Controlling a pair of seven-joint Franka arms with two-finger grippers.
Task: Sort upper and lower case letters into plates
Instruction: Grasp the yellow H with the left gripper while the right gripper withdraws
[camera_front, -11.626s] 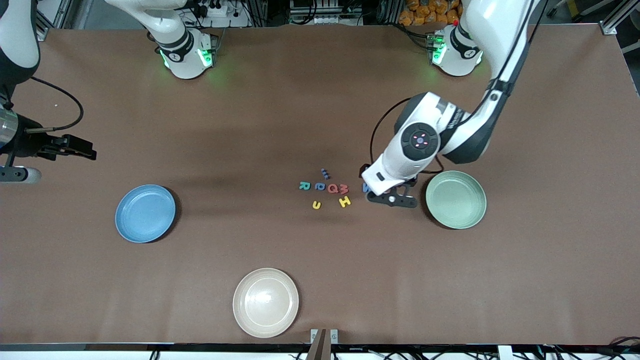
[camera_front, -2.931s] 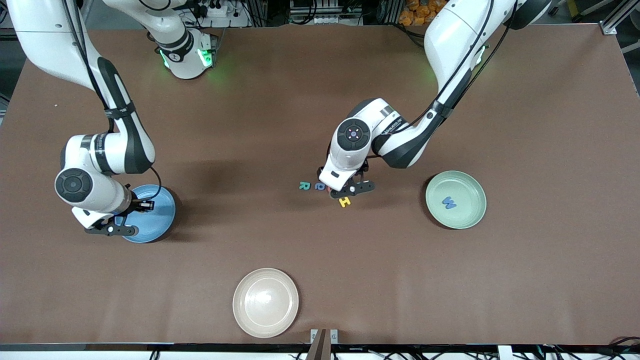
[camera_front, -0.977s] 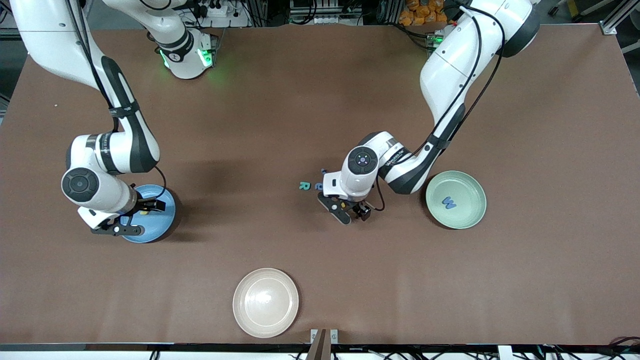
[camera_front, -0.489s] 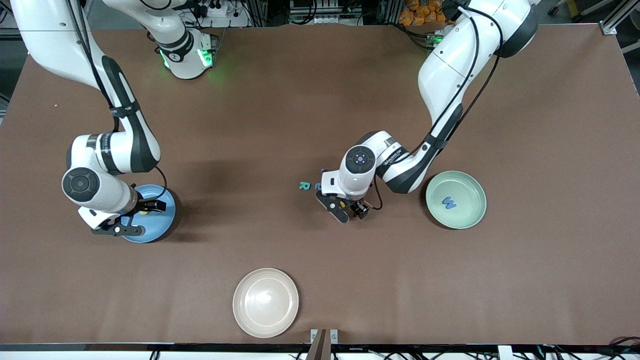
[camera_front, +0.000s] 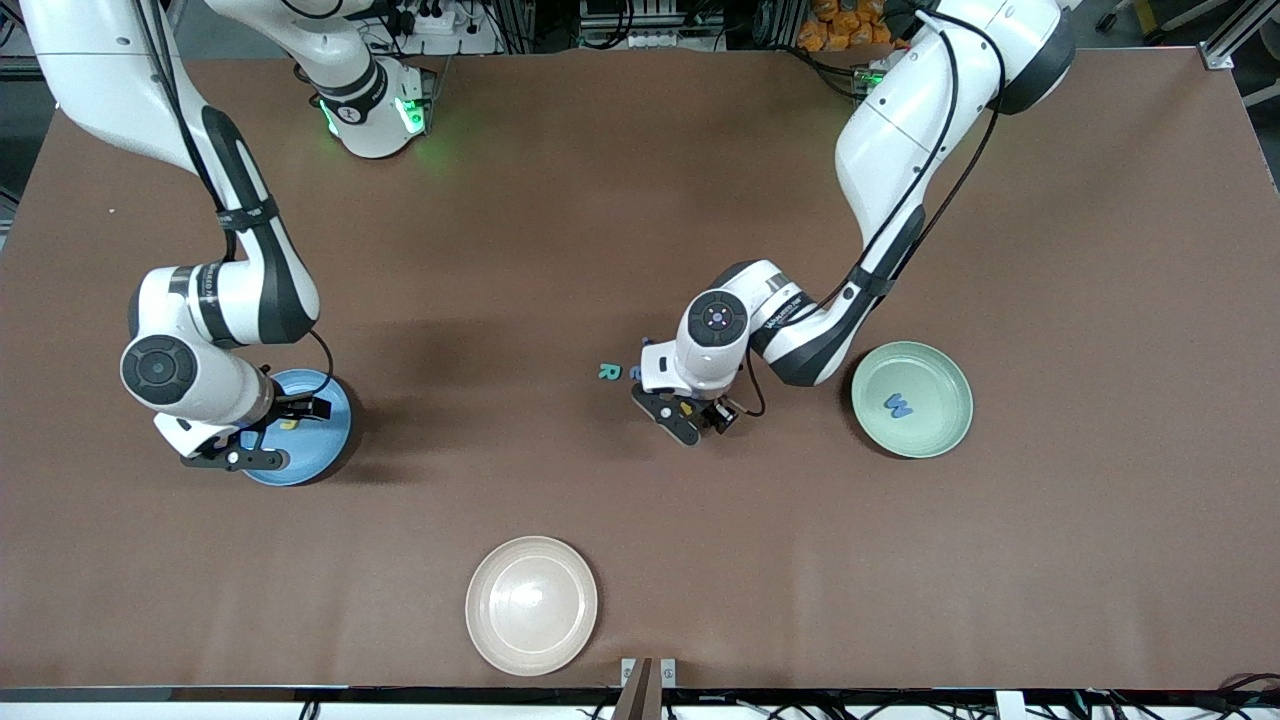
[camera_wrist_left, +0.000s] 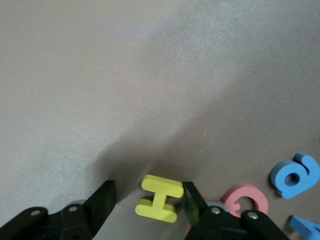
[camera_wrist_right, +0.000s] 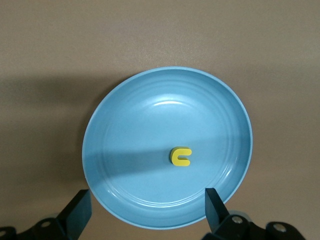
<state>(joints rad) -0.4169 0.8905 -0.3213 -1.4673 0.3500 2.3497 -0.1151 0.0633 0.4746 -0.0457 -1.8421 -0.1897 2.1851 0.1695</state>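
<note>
My left gripper (camera_wrist_left: 147, 202) straddles the yellow H (camera_wrist_left: 159, 198) at frame centre, jaws apart; next: clamp, carry to the mint plate (camera_front: 950, 432). My right gripper (camera_wrist_right: 145, 210) waits open-jawed over the blue plate (camera_wrist_right: 125, 125).

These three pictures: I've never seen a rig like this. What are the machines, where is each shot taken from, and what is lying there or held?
Two white robot arms stand at a brown table. One picture looks down from a high camera facing them; the other two come from cameras on the arms' wrists.

The left gripper is down at a cluster of foam letters, its fingers on either side of a yellow H, not clamped on it yet. A pink Q and a blue letter lie beside it.

The right gripper is open over the blue plate, where a yellow u lies. The green plate holds a blue W. The beige plate holds nothing.
</note>
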